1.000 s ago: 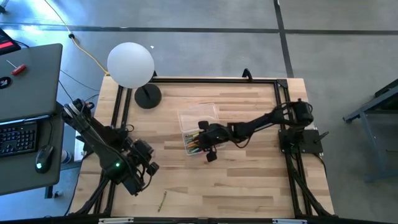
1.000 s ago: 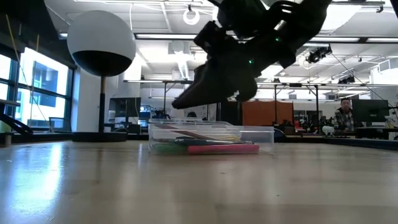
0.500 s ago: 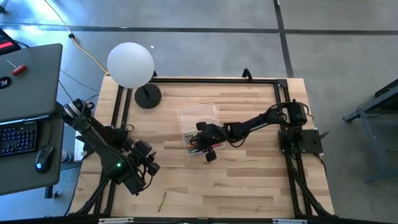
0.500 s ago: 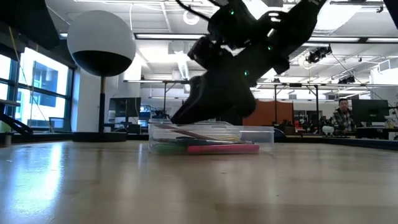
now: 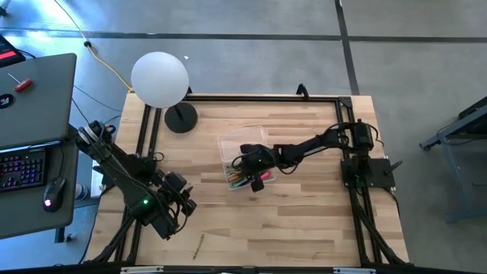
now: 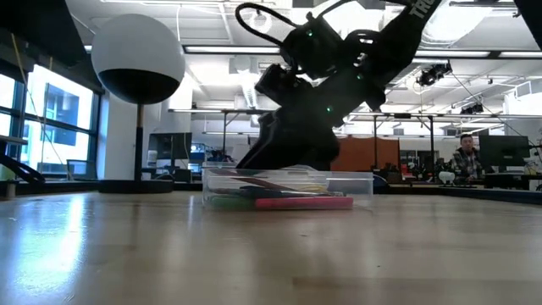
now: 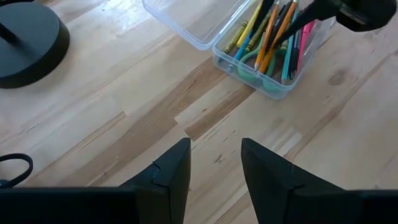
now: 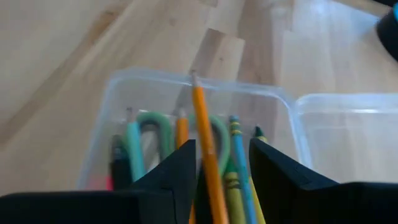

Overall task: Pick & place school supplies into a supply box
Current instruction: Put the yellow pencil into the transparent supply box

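**Right gripper over the box, left arm waiting**

From above, I am seeing the right gripper (image 5: 251, 169) reaching from the table's right side and hanging over the clear box (image 5: 236, 173) near the middle of the table (image 5: 304, 221). The box's lid (image 5: 242, 144) is lying open toward the far edge. The left gripper (image 5: 185, 204) is waiting near the table's front left, well apart from the box. One thin stick (image 5: 198, 245) is lying alone near the front edge. The globe lamp (image 5: 160, 79) is standing at the far left corner.

At table height, I am looking at the box (image 6: 288, 190) with a pink pen (image 6: 305, 202) along its near wall and the right arm bending down onto it from above.

Through the left wrist, I am seeing that arm's fingers (image 7: 173, 171) standing apart with bare wood between them; the box (image 7: 273, 84) farther off is holding pencils, pens and green scissors.

Through the right wrist, the fingers (image 8: 180, 165) are standing apart just above the box (image 8: 124, 93), an orange pencil (image 8: 208, 149) slanting up between them; I cannot tell whether they are touching it. Green scissor handles (image 8: 152, 124) are lying underneath.
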Action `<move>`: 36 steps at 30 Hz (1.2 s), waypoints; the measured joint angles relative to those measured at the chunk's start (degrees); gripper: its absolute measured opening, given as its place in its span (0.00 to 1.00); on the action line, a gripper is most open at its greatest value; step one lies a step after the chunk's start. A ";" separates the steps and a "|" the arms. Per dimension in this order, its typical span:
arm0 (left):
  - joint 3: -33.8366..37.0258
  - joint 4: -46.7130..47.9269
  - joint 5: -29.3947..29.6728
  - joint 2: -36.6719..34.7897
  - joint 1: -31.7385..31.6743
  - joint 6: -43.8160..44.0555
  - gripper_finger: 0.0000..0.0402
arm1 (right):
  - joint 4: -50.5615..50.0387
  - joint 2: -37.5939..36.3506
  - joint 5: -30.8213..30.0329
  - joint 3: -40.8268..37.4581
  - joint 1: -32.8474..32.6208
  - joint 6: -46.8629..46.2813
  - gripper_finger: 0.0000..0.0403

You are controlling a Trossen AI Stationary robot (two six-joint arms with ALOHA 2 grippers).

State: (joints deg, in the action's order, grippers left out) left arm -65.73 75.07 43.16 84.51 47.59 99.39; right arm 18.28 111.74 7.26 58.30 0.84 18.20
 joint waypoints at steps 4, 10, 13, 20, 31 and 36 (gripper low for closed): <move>0.00 0.00 0.02 0.00 0.00 0.00 0.43 | -0.08 0.00 0.63 0.00 -0.29 0.04 0.32; 0.00 -0.02 0.02 0.00 0.00 0.00 0.43 | -0.02 0.00 -0.28 0.00 -0.17 0.04 0.32; 0.00 -0.01 0.02 0.00 0.00 -0.01 0.43 | -0.37 0.00 -0.23 0.00 -0.22 0.07 0.31; 0.00 0.00 0.02 0.00 0.00 -0.02 0.43 | -2.45 0.00 -0.23 0.00 -0.24 0.04 0.21; -0.02 -0.26 0.00 0.00 0.00 -0.02 0.43 | 0.05 3.39 -2.59 0.04 -0.09 0.07 0.14; -0.02 -0.20 0.01 0.00 0.00 -0.02 0.43 | -0.37 2.88 -4.43 0.04 -0.13 0.27 0.06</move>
State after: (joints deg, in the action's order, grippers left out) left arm -65.76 74.87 43.17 84.51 47.59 99.37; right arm 17.91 114.62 2.84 58.35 0.71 18.47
